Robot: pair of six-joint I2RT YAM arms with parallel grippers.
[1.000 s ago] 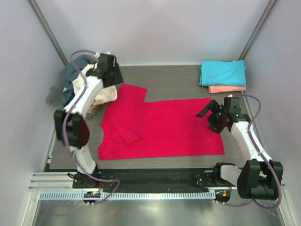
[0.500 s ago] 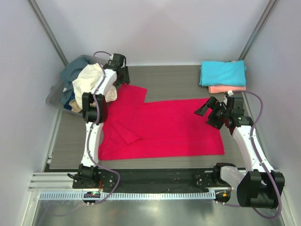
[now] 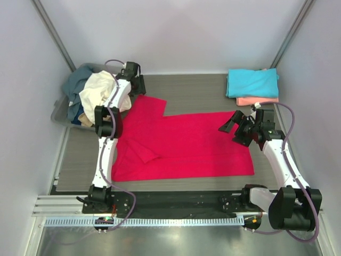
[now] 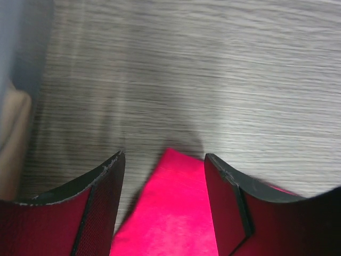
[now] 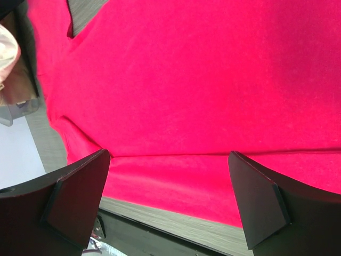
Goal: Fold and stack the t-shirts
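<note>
Bright crimson red t-shirt [image 3: 186, 144] lies spread flat across the middle of the table [image 3: 197, 88], collar end to the left and hem end to the right; its near long edge lies straight, and a small crease shows near the left end. Right fingers [image 5: 256, 202], spread wide and grasping nothing, hover well above the cloth at the right end, with red fabric filling the gap between them. Farther back on the left, the left fingers [image 4: 101, 208] are parted but closing, poised over the pointed tip of the far sleeve [image 3: 149, 104], which lies between them on the bare wood grain. The step in hand appears to be the first fold. To do it well, each arm should probably descend until both of its fingers bracket one layer of cloth at the edge, close fully before lifting, and carry the two ends at matching height so the fold line runs straight. At the far left, the grey tub [image 3: 59, 112] holds the cream shirt [image 3: 98, 88] and slate blue shirt [image 3: 77, 80], unfolded. At the far right, the folded turquoise shirt [image 3: 253, 82] rests on the salmon pink shirt [image 3: 258, 100], where the stack stands.
</note>
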